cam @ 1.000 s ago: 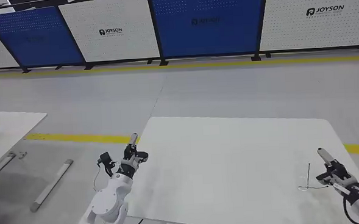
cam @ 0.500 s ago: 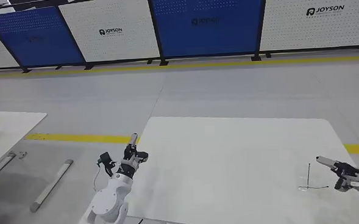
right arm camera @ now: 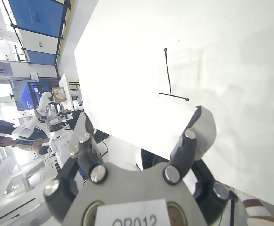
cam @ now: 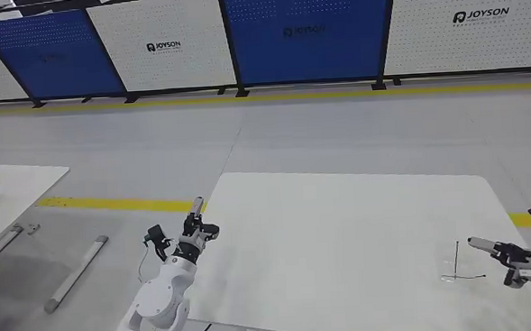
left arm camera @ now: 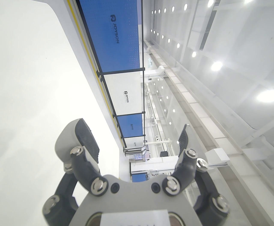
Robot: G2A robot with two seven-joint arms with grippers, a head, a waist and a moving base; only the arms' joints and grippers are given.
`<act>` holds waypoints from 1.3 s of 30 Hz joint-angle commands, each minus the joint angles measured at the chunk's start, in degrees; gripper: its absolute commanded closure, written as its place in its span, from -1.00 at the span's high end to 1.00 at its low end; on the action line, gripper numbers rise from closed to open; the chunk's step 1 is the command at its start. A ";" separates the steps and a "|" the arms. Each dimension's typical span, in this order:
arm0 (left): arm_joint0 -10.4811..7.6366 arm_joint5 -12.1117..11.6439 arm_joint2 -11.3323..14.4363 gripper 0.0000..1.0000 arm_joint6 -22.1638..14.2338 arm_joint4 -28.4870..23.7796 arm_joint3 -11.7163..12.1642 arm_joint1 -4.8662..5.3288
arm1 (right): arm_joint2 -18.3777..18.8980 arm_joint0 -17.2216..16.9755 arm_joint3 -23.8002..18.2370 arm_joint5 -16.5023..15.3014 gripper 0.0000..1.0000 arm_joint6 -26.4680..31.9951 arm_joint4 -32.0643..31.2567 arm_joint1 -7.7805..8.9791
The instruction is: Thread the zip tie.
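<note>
White table (cam: 342,243) carries two black zip ties (cam: 457,268) near its 4 o'clock corner. First tie (cam: 456,258) runs 12 to 6, head at 12. Second tie (cam: 465,276) runs 9 to 3, head at 3, meeting the first's tail. Two claws: right claw (right arm camera: 141,112) spread open, empty, at their 3 o'clock; left claw (left arm camera: 133,126) open at the table's 9 o'clock edge.

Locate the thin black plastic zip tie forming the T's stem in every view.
Top view: the thin black plastic zip tie lies near the white table's right near corner.
Right wrist view: the zip tie lies on the table beyond the open right end effector.
Left wrist view: faces the blue pegboard panels, away from that corner.
Shared landmark: the white table.
</note>
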 commanded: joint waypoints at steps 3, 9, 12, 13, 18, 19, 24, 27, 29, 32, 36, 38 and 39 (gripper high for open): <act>0.00 0.00 0.00 1.00 0.00 0.00 0.00 0.00 | -3.28 -0.52 -0.01 -6.57 1.00 0.01 4.45 0.24; 0.00 0.00 0.00 1.00 0.00 0.00 0.00 0.00 | -15.49 5.73 8.72 -15.75 1.00 0.01 12.03 5.36; 0.00 0.00 0.00 1.00 0.00 0.00 0.00 0.00 | -21.75 9.42 11.05 -19.05 1.00 0.01 13.88 8.36; 0.00 0.00 0.00 1.00 0.00 0.00 0.00 0.00 | -23.21 10.46 11.43 -19.75 1.00 0.01 14.41 9.22; 0.00 0.00 0.00 1.00 0.00 0.00 0.00 0.00 | -25.02 11.84 11.87 -20.66 1.00 0.01 16.25 10.59; 0.00 0.00 0.00 1.00 0.00 0.00 0.00 0.00 | -25.02 11.84 11.87 -20.66 1.00 0.01 16.25 10.59; 0.00 0.00 0.00 1.00 0.00 0.00 0.00 0.00 | -25.02 11.84 11.87 -20.66 1.00 0.01 16.25 10.59; 0.00 0.00 0.00 1.00 0.00 0.00 0.00 0.00 | -25.02 11.84 11.87 -20.66 1.00 0.01 16.25 10.59; 0.00 0.00 0.00 1.00 0.00 0.00 0.00 0.00 | -25.07 11.84 11.25 -21.63 1.00 0.01 16.55 10.61; 0.00 0.00 0.00 1.00 0.00 0.00 0.00 0.00 | -24.14 11.00 12.32 -24.99 1.00 0.01 18.78 11.40; 0.00 0.00 0.00 1.00 0.00 0.00 0.00 0.00 | -22.15 9.86 14.02 -28.15 1.00 0.01 20.83 13.96; 0.00 0.00 0.00 1.00 0.00 0.00 0.00 0.00 | -21.48 9.40 14.53 -28.82 1.00 0.01 21.51 15.27; 0.00 0.00 0.00 1.00 0.00 0.00 0.00 0.00 | -21.16 9.13 14.73 -29.25 1.00 0.01 21.99 15.93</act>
